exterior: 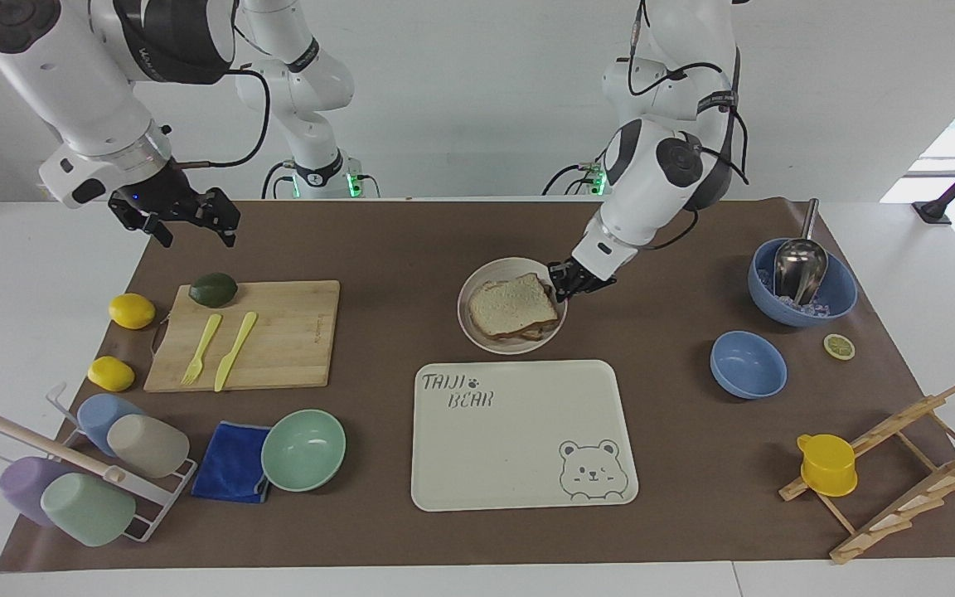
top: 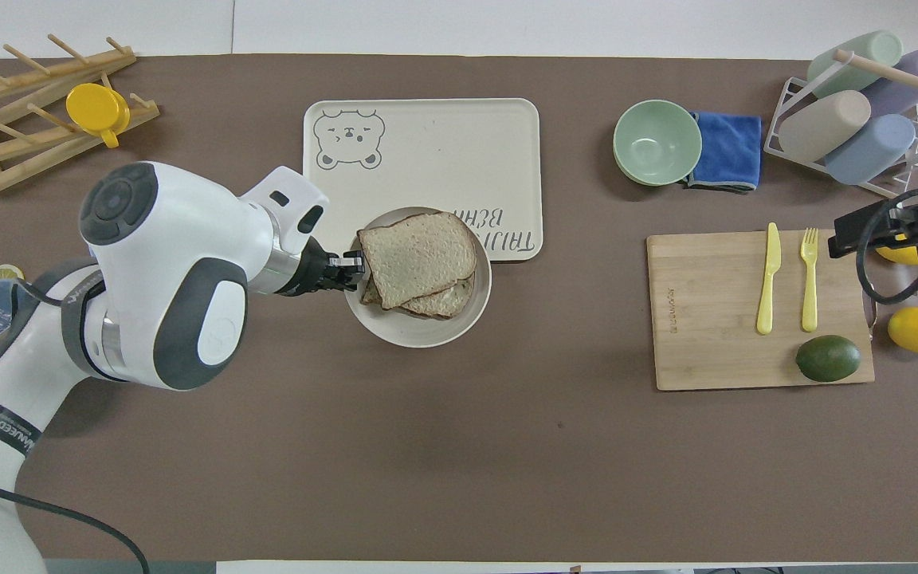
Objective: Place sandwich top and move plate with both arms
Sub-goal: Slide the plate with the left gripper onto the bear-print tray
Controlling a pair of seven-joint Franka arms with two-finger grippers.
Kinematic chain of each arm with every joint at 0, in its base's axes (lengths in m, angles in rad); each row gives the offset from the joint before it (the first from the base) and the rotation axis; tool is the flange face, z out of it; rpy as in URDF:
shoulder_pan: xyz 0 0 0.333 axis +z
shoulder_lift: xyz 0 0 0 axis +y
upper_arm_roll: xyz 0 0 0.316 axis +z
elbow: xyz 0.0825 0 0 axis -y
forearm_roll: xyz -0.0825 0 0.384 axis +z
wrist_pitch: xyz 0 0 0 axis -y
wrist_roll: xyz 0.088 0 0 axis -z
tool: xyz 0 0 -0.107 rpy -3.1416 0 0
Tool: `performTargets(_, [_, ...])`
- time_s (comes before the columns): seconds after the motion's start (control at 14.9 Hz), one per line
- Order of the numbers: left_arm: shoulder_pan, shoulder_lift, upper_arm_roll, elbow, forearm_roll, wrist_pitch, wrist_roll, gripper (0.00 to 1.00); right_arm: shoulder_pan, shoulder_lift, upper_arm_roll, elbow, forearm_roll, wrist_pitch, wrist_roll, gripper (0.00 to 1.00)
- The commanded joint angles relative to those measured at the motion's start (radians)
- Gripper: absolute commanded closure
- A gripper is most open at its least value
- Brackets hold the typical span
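The sandwich top [exterior: 515, 303] [top: 419, 255], a plain light slice with a brown crust, lies on a lower slice in the small beige plate [exterior: 472, 325] [top: 419, 335]. My left gripper [exterior: 562, 282] [top: 354, 263] is shut on the plate's rim at the side toward the left arm's end. It holds the plate up off the brown mat, over the edge of the cream tray [exterior: 519, 464] [top: 427, 135] that is nearer to the robots. My right gripper [exterior: 194, 230] [top: 853, 231] waits open and holds nothing, in the air over the mat beside the cutting board [exterior: 287, 340] [top: 706, 319].
On the board lie an avocado [exterior: 213, 289], a yellow fork and a yellow knife, with two lemons [exterior: 131, 311] beside it. A mint bowl [exterior: 303, 449], a blue cloth and a cup rack stand farther out. Two blue bowls [exterior: 748, 364], a lemon slice and a wooden rack occupy the left arm's end.
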Motion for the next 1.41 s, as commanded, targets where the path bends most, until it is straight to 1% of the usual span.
performTargets(0.0, [0.061,0.177,-0.005,0.255,-0.03,-0.084,-0.005,1.0,-0.014,-0.024,0.008,-0.027,0.007,0.012,-0.018,0.0])
performTargets(0.2, [0.099,0.361,0.002,0.484,-0.091,-0.152,-0.013,1.0,-0.014,-0.022,0.008,-0.027,0.007,0.012,-0.018,0.0])
performTargets(0.27, [0.124,0.417,0.001,0.55,-0.098,-0.148,-0.013,1.0,-0.014,-0.022,0.008,-0.027,0.007,0.013,-0.018,0.0])
performTargets(0.34, [0.127,0.47,0.002,0.587,-0.104,-0.132,-0.014,1.0,-0.014,-0.022,0.008,-0.027,0.007,0.013,-0.018,0.0])
performTargets(0.4, [0.12,0.498,0.002,0.596,-0.107,-0.094,-0.016,1.0,-0.014,-0.022,0.008,-0.027,0.007,0.012,-0.018,0.0])
performTargets(0.47, [0.113,0.499,0.005,0.584,-0.101,-0.05,-0.017,1.0,-0.014,-0.022,0.008,-0.027,0.008,0.012,-0.018,0.0])
performTargets(0.54, [0.113,0.496,0.005,0.564,-0.101,-0.033,-0.018,1.0,-0.014,-0.022,0.008,-0.027,0.007,0.012,-0.018,0.0])
performTargets(0.67, [0.107,0.496,0.007,0.552,-0.099,-0.017,-0.018,1.0,-0.014,-0.022,0.008,-0.027,0.007,0.012,-0.018,0.0])
performTargets(0.94, [0.07,0.469,0.007,0.455,-0.098,0.043,-0.018,1.0,-0.014,-0.024,0.008,-0.027,0.007,0.013,-0.018,0.0])
performTargets(1.28, [0.066,0.455,0.007,0.411,-0.093,0.072,-0.007,1.0,-0.014,-0.022,0.008,-0.027,0.007,0.012,-0.018,0.0])
performTargets(1.34, [0.066,0.447,0.007,0.396,-0.092,0.082,-0.004,0.89,-0.014,-0.022,0.008,-0.027,0.007,0.012,-0.018,0.0])
